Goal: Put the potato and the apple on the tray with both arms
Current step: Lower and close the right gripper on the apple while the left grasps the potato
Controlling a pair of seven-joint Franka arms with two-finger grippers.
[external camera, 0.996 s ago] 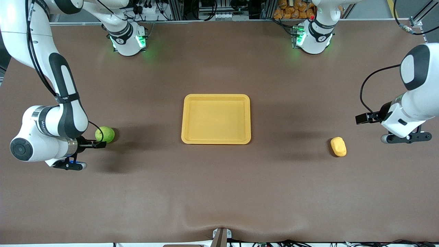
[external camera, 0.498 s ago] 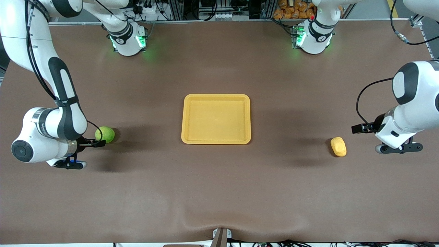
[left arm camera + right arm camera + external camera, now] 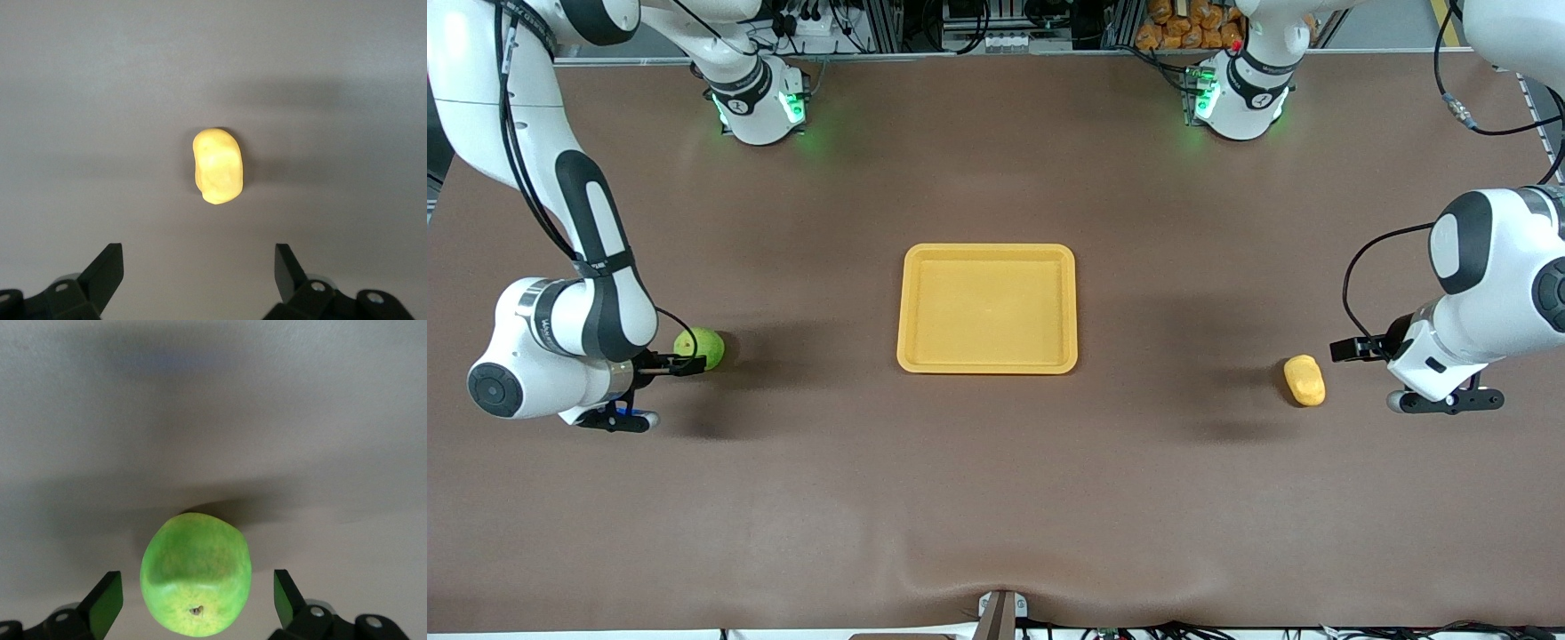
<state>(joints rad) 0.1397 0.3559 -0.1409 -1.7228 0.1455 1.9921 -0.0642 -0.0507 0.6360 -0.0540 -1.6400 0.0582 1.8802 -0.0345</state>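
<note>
Here both spread: right claw (image 3: 193, 600) over the apple (image 3: 196, 573), left claw (image 3: 199, 277) near the potato (image 3: 217, 165).

White arms (image 3: 578, 293) w/ black bands, cables, green-lit bases (image 3: 760, 107).

No readable text, labels or numbers

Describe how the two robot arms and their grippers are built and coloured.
Both arms are white, rounded, jointed segments with black joint bands and loose black cables, on bases lit green. The right arm and left arm each end in a black two-finger gripper: the right gripper and the left gripper show flat, wedge-shaped black fingers.
</note>
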